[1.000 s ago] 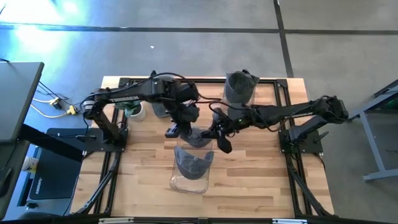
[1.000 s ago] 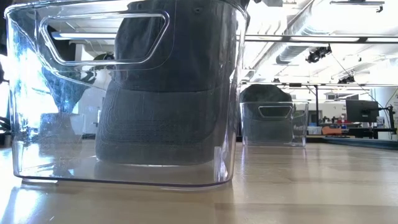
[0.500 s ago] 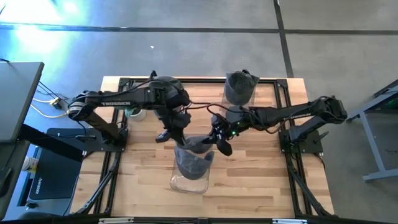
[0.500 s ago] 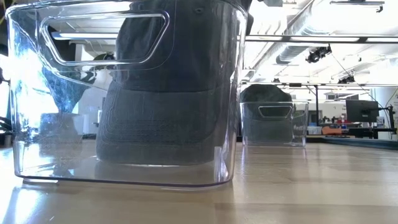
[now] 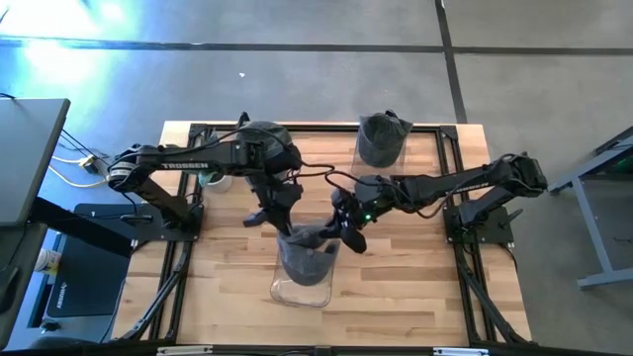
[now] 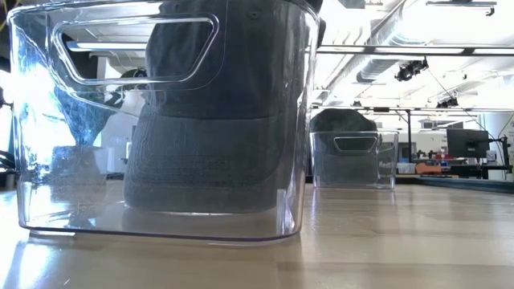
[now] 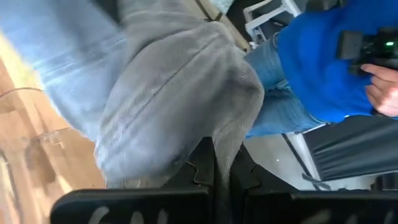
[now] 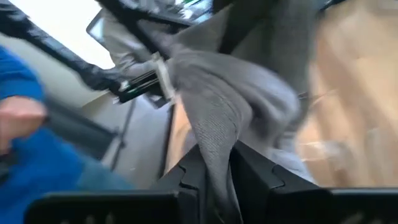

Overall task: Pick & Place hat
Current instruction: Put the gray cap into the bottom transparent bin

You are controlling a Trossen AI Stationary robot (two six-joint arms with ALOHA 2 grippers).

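A grey hat (image 5: 307, 255) stands in a clear plastic bin (image 5: 295, 295) near the table's front middle; in the low view the hat (image 6: 217, 152) fills the bin (image 6: 48, 201), its lower edge near the bin's floor and its top above the rim. My left gripper (image 5: 280, 220) is shut on another grey hat, held over the one in the bin. My right gripper (image 5: 336, 233) is shut on the right side of that held hat. Both stand just over the bin's far end. My left gripper pinches a raised fold of the held hat's cloth (image 7: 229, 146) between its two fingers, coming slanting down from the far left. The held hat hangs below it over the bin. My right gripper pinches a ridge of the held hat's cloth (image 8: 214, 155) between its two fingers, slanting down from the right. The cloth bunches above the fingers.
A second clear bin (image 5: 380, 148) with another grey hat stands at the table's far edge, also seen as the bin (image 6: 353, 164) in the low view. A white cup (image 5: 216, 178) sits far left. A person in a blue top (image 7: 323, 56) stands at the table's near side.
My left gripper has come down and toward the near edge, tipping its fingers downward, and my right gripper has shifted a little toward the near edge with it. The held hat has moved from above the bin's far end further over the bin's mouth.
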